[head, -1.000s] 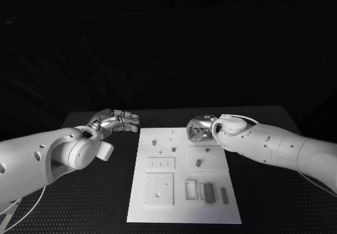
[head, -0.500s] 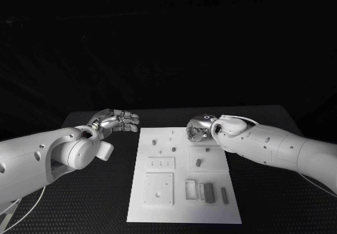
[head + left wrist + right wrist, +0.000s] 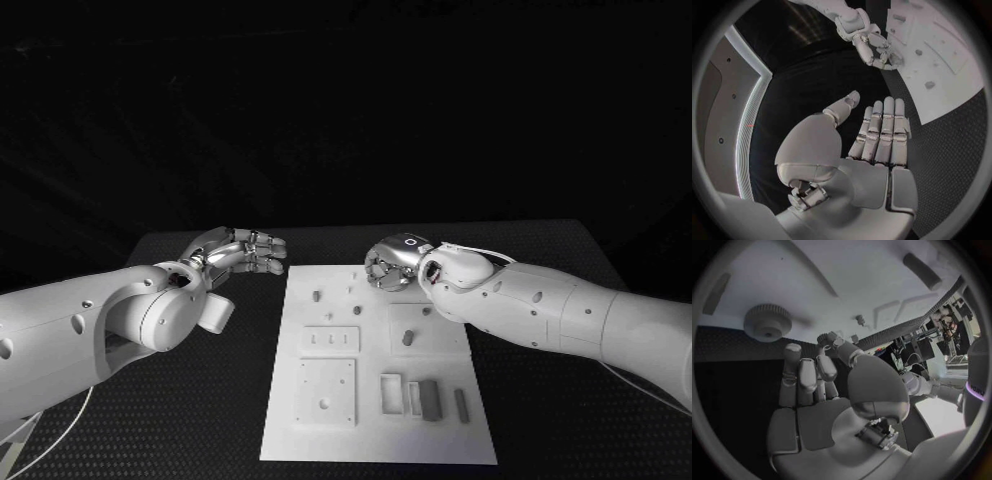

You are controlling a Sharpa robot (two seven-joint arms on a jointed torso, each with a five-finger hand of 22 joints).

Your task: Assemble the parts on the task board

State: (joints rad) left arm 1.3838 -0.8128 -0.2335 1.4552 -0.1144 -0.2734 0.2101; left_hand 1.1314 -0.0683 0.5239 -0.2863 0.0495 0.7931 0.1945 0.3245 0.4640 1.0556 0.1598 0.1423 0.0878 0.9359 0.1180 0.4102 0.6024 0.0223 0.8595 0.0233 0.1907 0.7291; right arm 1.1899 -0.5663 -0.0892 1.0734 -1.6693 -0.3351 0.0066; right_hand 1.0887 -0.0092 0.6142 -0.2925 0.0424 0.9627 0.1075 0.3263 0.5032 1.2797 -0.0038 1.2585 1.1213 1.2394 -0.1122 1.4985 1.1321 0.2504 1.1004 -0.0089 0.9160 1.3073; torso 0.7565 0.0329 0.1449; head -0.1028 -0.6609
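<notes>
Hovering over the flat white plastic task board's [image 3: 378, 375] far end, the right robot hand [image 3: 387, 266] holds a small toothed part, fingers part-curled; the left robot hand [image 3: 240, 249] waits open over the black tabletop [image 3: 173, 400].

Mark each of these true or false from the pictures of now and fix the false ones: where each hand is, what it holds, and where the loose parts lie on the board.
1. The left hand hovers beside the task board, over the black table. True.
2. The left hand grips a part. False: its fingers lie straight and apart in the left wrist view, holding nothing.
3. The right hand is over the board's far end. True.
4. The long grey parts lie at the board's far end. False: they lie at its near end, toward the robot.
5. A round toothed part sits on the board ahead of the right hand. True.
</notes>
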